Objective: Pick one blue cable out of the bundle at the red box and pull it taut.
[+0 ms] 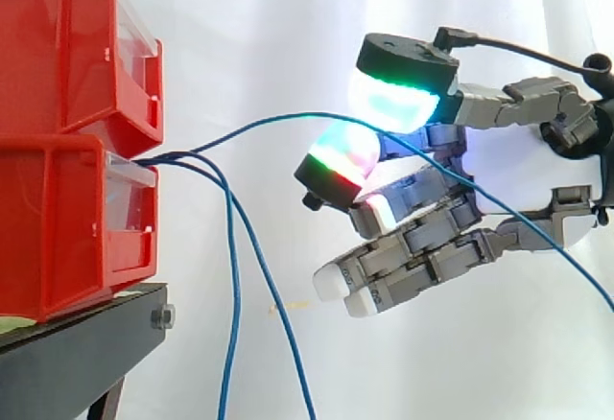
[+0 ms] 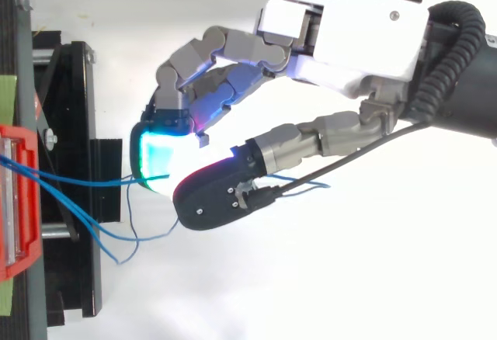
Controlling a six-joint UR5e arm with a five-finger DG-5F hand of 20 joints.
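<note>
I read the hand (image 1: 518, 163) as pinching one blue cable (image 1: 288, 116) between two glowing fingers (image 1: 398, 94). The other fingers curl loosely beneath and hold nothing. The cable leaves the slot of the red box (image 1: 67, 219) at the left of the frame, arcs up across the middle, passes between the pads and trails off to the lower right. It bows, so it is not yet taut. Two other cables (image 1: 230, 295) drop from the same slot toward the bottom edge, well apart from the hand.

For the pull I would keep the pinch firm and draw slowly toward the right of the frame, along the cable's own line. I would stop once the arc flattens. With a loose tail behind the pads, any slip would probably feed slack rather than tension.

The side view gives me the arc, the hanging strands and the tail passing the palm. The top view adds the sideways spread: the cable (image 2: 85, 181) runs level to the cyan pad while the others fan out beside the stand (image 2: 78, 123). There the dark back of one finger hides the contact, so I cannot confirm the pinch from above.
</note>
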